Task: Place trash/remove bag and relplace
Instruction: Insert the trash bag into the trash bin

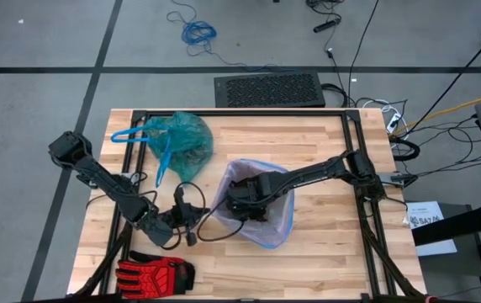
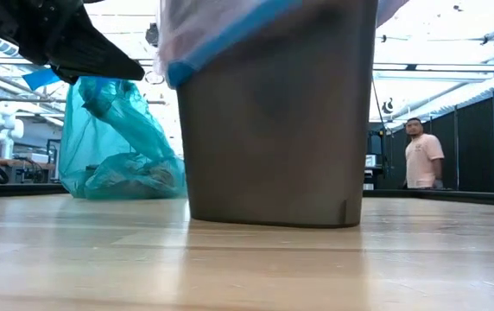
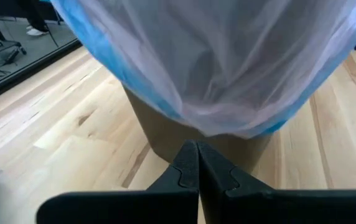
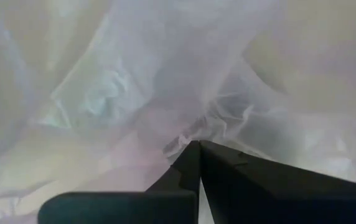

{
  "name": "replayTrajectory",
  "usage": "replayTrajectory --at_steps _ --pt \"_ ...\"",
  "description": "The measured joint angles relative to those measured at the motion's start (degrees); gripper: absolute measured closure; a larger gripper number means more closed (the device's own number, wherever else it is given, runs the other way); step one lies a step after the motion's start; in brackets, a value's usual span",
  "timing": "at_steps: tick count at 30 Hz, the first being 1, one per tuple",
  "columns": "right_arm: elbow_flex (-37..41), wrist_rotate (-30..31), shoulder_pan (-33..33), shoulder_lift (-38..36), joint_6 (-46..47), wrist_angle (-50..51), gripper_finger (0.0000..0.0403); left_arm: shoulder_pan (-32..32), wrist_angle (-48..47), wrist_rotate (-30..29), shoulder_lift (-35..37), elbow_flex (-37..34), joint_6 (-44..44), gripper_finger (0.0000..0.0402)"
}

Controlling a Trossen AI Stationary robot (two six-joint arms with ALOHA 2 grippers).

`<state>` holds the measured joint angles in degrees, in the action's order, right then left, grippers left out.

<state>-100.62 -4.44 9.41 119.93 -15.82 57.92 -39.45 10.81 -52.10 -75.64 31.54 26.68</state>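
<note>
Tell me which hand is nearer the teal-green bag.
Left. The left hand hangs shut over the table, on the near side of the teal-green bag; the right hand, also shut, is inside the lilac-lined bin, farther off.

The right gripper is sitting with jaws pressed together, pale lilac bag crinkling all around it.

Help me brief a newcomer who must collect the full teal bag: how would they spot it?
On the wooden table, look behind the bin, toward the far left corner. The teal bag lies there in a crumpled heap with blue drawstring loops; the bin's bag is pale lilac, and the glove is red.
</note>
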Motion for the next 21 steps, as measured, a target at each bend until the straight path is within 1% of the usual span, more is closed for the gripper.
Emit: replayTrajectory --at_steps 4,8,12,14,15,17,21 --pt "0.0 0.0 0.9 -0.5 -0.1 1.1 0.0403 0.0 0.0 0.0 0.0 0.0 0.0 0.0402" --pt "-0.2 -1.4 0.5 0.9 -0.3 -2.4 0.0403 0.0 0.2 0.1 0.0 0.0 0.0 0.0402" --pt "0.1 -0.8 0.7 1.7 -0.5 1.2 0.0403 -0.3 0.2 0.1 0.0 0.0 0.0 0.0402" --pt "-0.1 -0.9 1.0 1.2 0.4 -1.0 0.0403 -0.3 0.3 0.1 0.0 0.0 0.0 0.0402" --pt "-0.1 -1.9 1.0 1.3 0.4 -2.1 0.0403 -0.3 0.3 0.1 0.0 0.0 0.0 0.0402" --pt "-0.1 -3.4 1.1 2.1 0.0 -2.1 0.0403 -0.1 0.3 0.0 0.0 0.0 -0.2 0.0402" --pt "0.0 -3.1 1.4 2.1 0.1 -2.0 0.0403 -0.2 1.7 -0.7 0.5 0.0 -0.9 0.0402"
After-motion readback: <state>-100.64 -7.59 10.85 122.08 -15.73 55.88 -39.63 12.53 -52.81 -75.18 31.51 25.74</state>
